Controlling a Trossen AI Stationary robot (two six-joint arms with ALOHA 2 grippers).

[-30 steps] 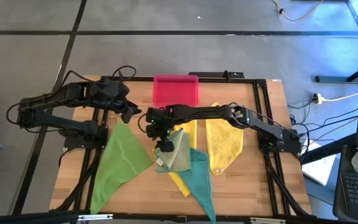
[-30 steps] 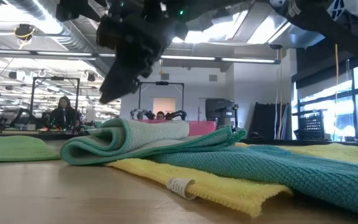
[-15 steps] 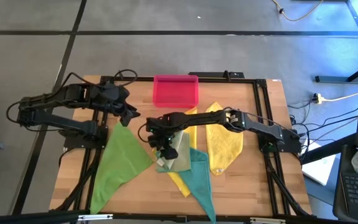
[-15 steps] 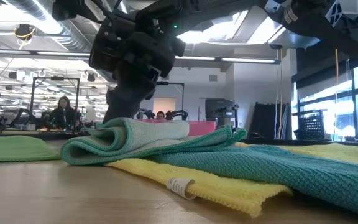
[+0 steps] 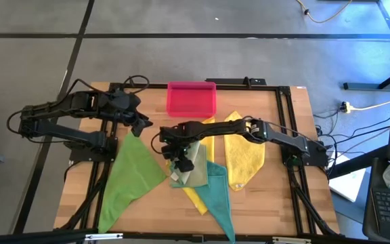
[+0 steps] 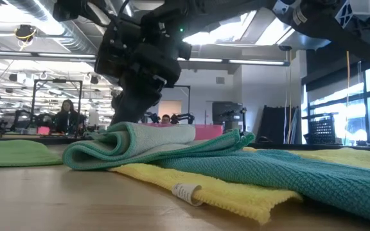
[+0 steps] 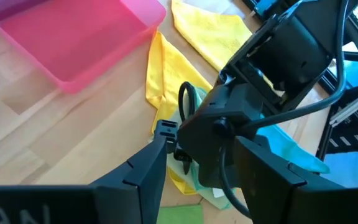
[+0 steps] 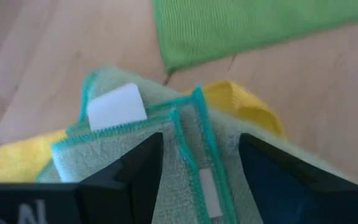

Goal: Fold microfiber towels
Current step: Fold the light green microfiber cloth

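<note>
A pale olive towel (image 5: 191, 171) with teal stitching lies folded on top of a yellow towel (image 5: 196, 196) and a teal towel (image 5: 221, 200) at the table's middle. My right gripper (image 5: 179, 161) is open and slants down over the folded towel's left end (image 8: 185, 124), one finger to each side of its layered edges. A bright green towel (image 5: 131, 173) lies spread out flat to the left. A second yellow towel (image 5: 244, 156) lies to the right. My left gripper (image 5: 143, 125) hangs open above the table's far left, with nothing between its fingers. My right gripper slants down from the far side over the pale olive towel's stacked edges (image 8: 194, 134), near a white tag (image 8: 114, 106). In the low view its fingers (image 6: 128, 115) reach the top of the fold (image 6: 124, 128). I cannot tell whether they touch it.
A pink tray (image 5: 191, 98) stands at the far edge, behind the towels. Bare wood shows at the near left corner and between the bright green towel and the pile. Black frame rails run along the table's sides.
My right gripper has come down toward the folded pale olive towel and shifted slightly toward the near edge, still open. The towels have not moved.
</note>
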